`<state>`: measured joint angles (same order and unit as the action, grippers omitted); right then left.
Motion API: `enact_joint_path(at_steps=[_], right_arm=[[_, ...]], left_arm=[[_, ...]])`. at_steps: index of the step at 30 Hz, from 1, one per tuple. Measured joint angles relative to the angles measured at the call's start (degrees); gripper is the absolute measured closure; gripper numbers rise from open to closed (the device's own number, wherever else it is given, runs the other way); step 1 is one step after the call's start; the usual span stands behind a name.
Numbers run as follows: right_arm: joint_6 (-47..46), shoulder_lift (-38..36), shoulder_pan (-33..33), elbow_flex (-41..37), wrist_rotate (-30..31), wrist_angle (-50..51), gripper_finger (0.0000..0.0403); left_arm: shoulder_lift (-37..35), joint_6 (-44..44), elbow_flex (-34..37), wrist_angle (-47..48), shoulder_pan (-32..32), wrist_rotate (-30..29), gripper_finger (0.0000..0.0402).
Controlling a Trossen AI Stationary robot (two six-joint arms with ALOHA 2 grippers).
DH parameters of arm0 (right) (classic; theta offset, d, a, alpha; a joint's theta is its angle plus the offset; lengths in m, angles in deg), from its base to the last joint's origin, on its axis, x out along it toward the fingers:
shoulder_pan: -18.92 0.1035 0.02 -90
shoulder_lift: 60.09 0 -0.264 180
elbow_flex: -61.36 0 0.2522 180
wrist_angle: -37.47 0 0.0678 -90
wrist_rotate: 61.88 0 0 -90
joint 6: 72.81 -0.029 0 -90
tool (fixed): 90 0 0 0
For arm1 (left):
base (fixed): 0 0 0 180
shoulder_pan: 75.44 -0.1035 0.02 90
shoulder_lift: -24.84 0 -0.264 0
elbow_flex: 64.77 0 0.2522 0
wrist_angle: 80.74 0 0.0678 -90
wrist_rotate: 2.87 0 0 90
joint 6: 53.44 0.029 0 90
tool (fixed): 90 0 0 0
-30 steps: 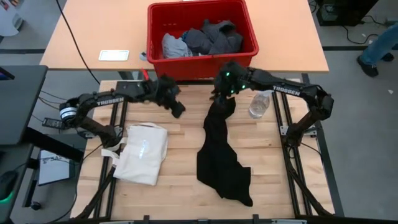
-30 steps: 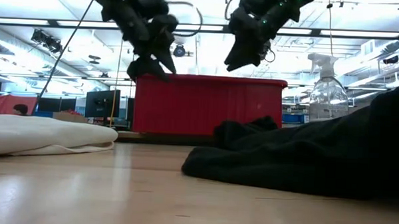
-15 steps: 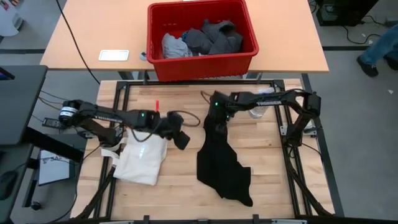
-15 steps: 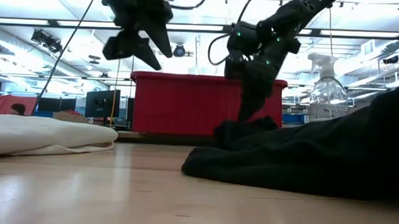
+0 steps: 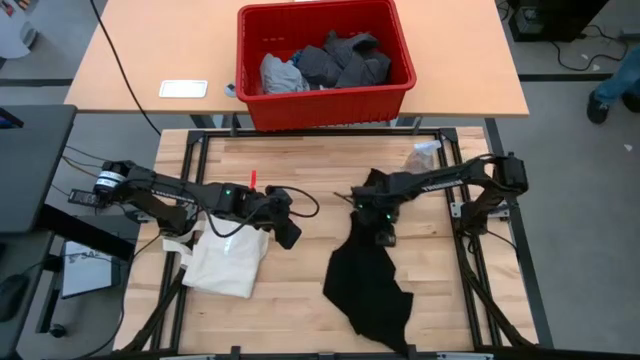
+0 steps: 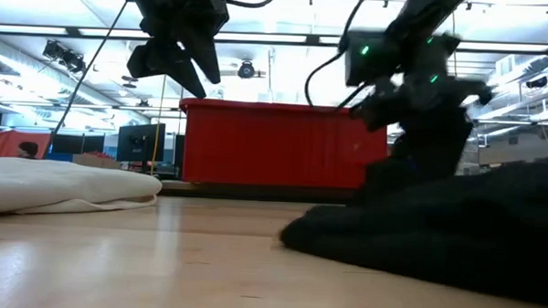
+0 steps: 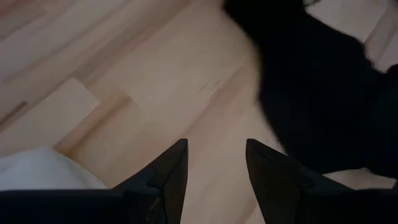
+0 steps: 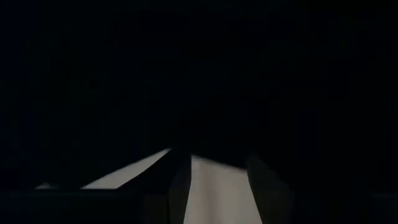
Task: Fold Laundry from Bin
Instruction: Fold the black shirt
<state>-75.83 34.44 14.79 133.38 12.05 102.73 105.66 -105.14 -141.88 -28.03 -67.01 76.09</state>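
A black garment (image 5: 370,280) lies spread on the wooden table, its far end bunched up by the right arm; it also shows in the low view (image 6: 436,233) and the left wrist view (image 7: 323,93). My right gripper (image 5: 385,233) is low over the garment's middle, fingers apart, with bare wood showing between them (image 8: 217,180). My left gripper (image 5: 288,232) hangs open and empty above the table to the garment's left, fingers (image 7: 174,174) pointing down at bare wood. The red bin (image 5: 325,60) with grey and dark laundry stands on the far table. My right gripper stands open from above at the black garment's middle (image 5: 378,245). The dark cloth fills its wrist view, and I cannot tell whether the fingers touch it.
A cream tote bag (image 5: 230,245) lies flat at the left, just beside my left gripper. A clear plastic bottle (image 5: 420,158) lies at the table's far right behind the right arm. A white flat object (image 5: 183,88) lies on the far table.
My right gripper has gone down and toward the table's near edge, drifting right. The whole black garment has slid nearer. My left gripper has gone from beside the bin toward the near edge.
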Motion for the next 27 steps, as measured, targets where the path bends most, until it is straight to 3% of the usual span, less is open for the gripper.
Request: enact_joint_path(at_steps=[4,9,16,27], right_arm=[[-2.4,-4.3,3.1,0.5,2.7,-0.3,0.0245],[-10.2,-8.3,1.8,2.9,10.2,0.0,0.0245],[-17.3,-9.9,-4.2,-2.4,16.5,8.1,0.0246],[-13.8,-9.7,-16.3,-9.9,24.4,4.1,0.0246]], left_arm=[[0.0,1.4,0.0,0.6,0.0,0.0,0.0235],[0.0,2.6,0.0,0.8,0.1,0.0,0.0235],[0.0,4.2,0.0,2.0,0.1,0.2,0.0235],[0.0,6.9,0.0,2.1,-0.9,-0.9,0.0235]])
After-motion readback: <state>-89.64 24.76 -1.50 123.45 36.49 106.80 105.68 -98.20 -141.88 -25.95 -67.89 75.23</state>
